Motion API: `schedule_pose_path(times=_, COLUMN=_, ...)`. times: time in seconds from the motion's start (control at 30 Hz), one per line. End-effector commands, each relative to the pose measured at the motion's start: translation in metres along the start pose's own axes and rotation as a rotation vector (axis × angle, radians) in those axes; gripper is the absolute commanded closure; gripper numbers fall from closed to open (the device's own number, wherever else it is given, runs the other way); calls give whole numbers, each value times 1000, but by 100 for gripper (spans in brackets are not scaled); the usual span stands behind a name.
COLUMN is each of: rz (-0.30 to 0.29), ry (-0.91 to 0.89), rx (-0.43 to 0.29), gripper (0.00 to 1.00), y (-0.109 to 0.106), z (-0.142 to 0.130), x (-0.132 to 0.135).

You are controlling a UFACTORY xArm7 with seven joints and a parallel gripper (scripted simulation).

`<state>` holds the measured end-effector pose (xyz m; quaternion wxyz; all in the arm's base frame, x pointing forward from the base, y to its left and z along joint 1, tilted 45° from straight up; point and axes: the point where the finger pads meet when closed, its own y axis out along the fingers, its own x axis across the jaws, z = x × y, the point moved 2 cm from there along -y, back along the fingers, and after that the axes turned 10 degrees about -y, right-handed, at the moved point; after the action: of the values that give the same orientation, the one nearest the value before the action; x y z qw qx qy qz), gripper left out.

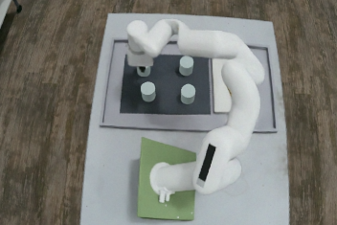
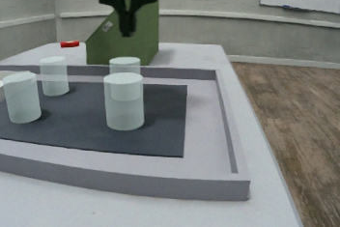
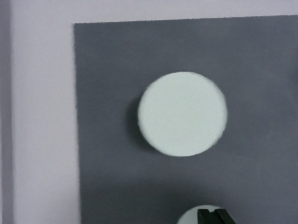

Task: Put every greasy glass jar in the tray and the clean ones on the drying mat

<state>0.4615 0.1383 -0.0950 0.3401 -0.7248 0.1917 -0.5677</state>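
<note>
The gripper hangs with its jaws pressed together and nothing between them, directly above one glass jar at a back corner of the drying mat; that jar sits below the jaws, well apart from them in height, and only its rim peeks out in the wrist view. Three more jars stand on the same dark mat; one is just ahead of the jaws, the other two and off to the side. The pale tray lies beyond those, on the far side of the mat from the jaws, and I see nothing in it. Closed jaws over a jar suggest a prod or press to feel for slip (grease does not show by eye) rather than a pick; all four jars look alike, upright, spaced apart on the bench.
</note>
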Motion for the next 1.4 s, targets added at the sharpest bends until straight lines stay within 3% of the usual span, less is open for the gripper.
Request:
schedule_pose_path(times=0.0, rz=0, ry=5, rx=3, gripper=100, y=3, z=5, x=-4)
schedule_pose_path(times=0.53, rz=0, ry=5, rx=3, gripper=100, y=74, z=5, x=-4)
schedule_pose_path(times=1.37, rz=0, ry=5, rx=3, gripper=100, y=74, z=10, x=-3)
